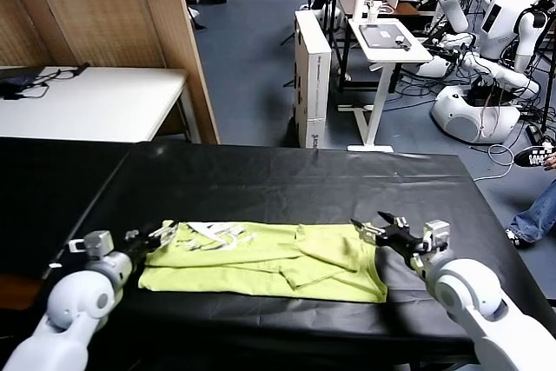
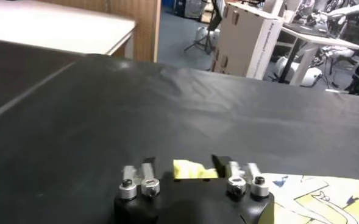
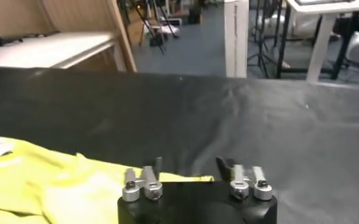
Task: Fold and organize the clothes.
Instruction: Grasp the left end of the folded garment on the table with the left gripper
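Note:
The lime yellow-green T-shirt (image 1: 278, 262) lies folded into a long flat strip on the black table covering (image 1: 287, 180), with a white patterned patch (image 1: 213, 234) near its left end. My left gripper (image 1: 163, 235) is open at the shirt's left far corner, low over the cloth. In the left wrist view a yellow corner (image 2: 191, 171) shows between the spread fingers of the left gripper (image 2: 184, 161). My right gripper (image 1: 369, 230) is open at the shirt's right far corner. In the right wrist view the shirt's edge (image 3: 57, 189) runs under the right gripper (image 3: 189, 163).
A white table (image 1: 87, 102) stands at the back left beside a wooden partition (image 1: 130, 15). A tall cardboard box (image 1: 311, 76), a white stand table (image 1: 387, 41) and other robots (image 1: 486, 67) stand beyond the table's far edge. A person's leg (image 1: 534, 210) is at the right.

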